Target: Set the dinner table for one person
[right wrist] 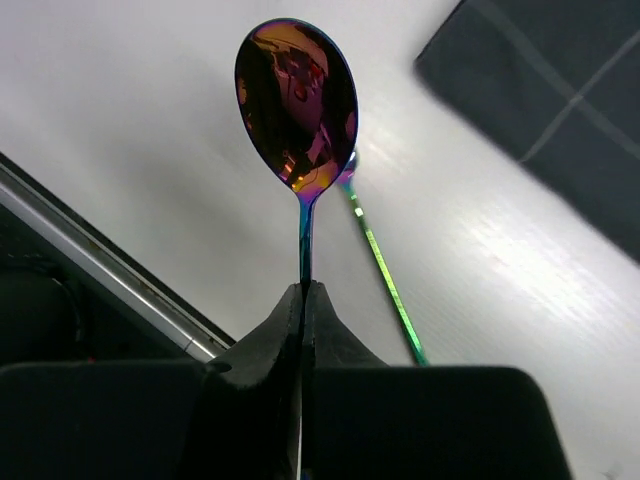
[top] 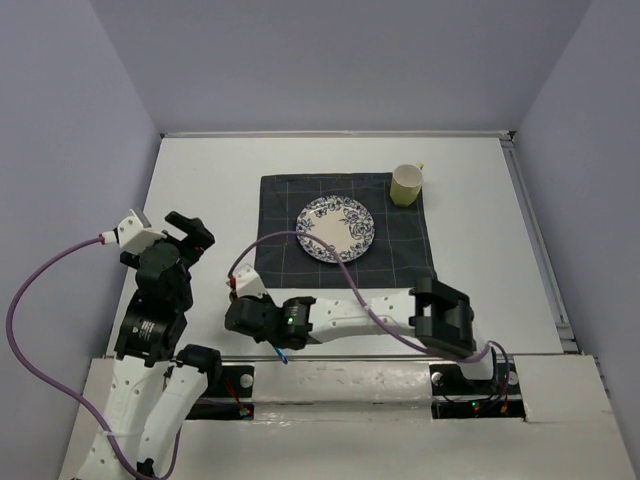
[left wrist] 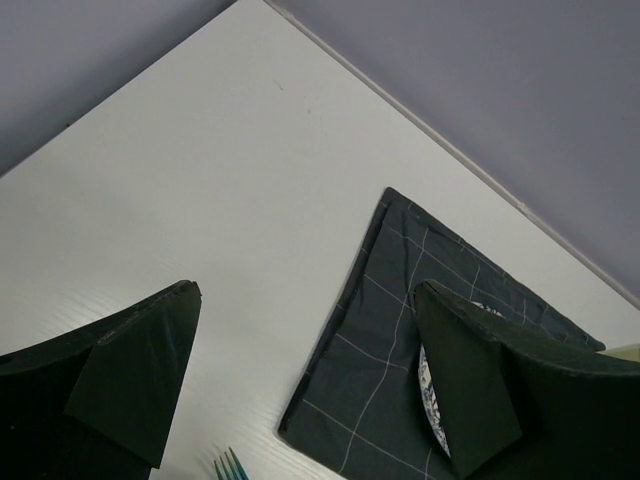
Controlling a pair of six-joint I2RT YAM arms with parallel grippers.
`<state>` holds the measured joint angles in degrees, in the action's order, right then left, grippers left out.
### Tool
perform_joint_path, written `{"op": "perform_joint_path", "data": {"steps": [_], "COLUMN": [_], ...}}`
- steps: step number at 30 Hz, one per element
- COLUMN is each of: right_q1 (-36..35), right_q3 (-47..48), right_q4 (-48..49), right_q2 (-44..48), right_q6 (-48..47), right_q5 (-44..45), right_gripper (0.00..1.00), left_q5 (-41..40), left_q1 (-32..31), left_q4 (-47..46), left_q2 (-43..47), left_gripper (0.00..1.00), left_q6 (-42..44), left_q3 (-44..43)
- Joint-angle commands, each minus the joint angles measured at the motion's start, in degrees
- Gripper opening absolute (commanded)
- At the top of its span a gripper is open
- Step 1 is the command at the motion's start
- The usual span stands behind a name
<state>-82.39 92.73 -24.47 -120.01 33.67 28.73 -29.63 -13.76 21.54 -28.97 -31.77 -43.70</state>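
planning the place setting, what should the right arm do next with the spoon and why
Probably carry the spoon, pinched in the right gripper, to the cloth right of the plate; it hangs off the cloth, and that spot looks bare.

White-shelled left arm (top: 140, 405) and right arm (top: 345, 315), black joints (a looping purple cable (top: 10, 320) on each)

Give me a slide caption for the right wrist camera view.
Right hand pinches an iridescent spoon by its handle over the white dinner table, dark checked cloth at upper right.
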Motion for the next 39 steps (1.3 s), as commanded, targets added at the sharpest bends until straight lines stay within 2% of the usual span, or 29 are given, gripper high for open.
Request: {"op": "perform_joint_path", "data": {"steps": [1, 5, 6, 9, 10, 16, 24, 28, 39], "right_q1": [3.5, 11.0, 15.2, 21.8, 26.4, 38.7, 47.3, 49.1, 52.7], "right_q3": [-4.5, -13.2, -15.1, -21.7, -24.4, -29.1, -28.3, -27.2, -25.4], "right_q4": [3.9, 5.7, 6.1, 7.3, 9.0, 13.1, 16.3, 17.0, 18.8], "right_q2": [12.4, 20.9, 22.7, 28.9, 30.9, 32.8, 27.8, 24.3, 16.6], "right_q6": [0.2, -0.4, -0.7, -2.5, -4.6, -10.8, -14.2, -14.7, -12.8], "right_q5": [7.9, 9.4, 9.8, 9.8, 9.9, 5.8, 1.3, -1.8, -3.5], "right_gripper": [0.00, 0.00, 0.00, 0.00, 0.00, 0.00, 0.00, 0.00, 0.00], "left_q5": [0.4, 4.9, 5.5, 9.4, 10.6, 11.8, 12.7, 12.8, 13.1], "left_q1": [0.2, 0.1, 0.0, -0.4, -0.4, -1.2, -1.7, -2.0, -2.5], "left_q4": [-1.1, -2.7, -3.2, -4.5, -4.8, -5.5, -5.7, -6.0, -6.2], "left_q2": [0.2, 1.0, 1.0, 0.4, 0.8, 0.9, 1.0, 0.6, 0.3], "left_gripper": [0.99, 0.99, 0.99, 0.99, 0.99, 0.99, 0.99, 0.99, 0.99], "left_q6": [-0.1, 2.6, 2.9, 5.6, 6.2, 7.1, 7.5, 7.6, 7.8], "left_q3": [-2.8, -1.7, -1.4, -0.2, 0.0, 0.8, 1.3, 1.3, 1.3]}}
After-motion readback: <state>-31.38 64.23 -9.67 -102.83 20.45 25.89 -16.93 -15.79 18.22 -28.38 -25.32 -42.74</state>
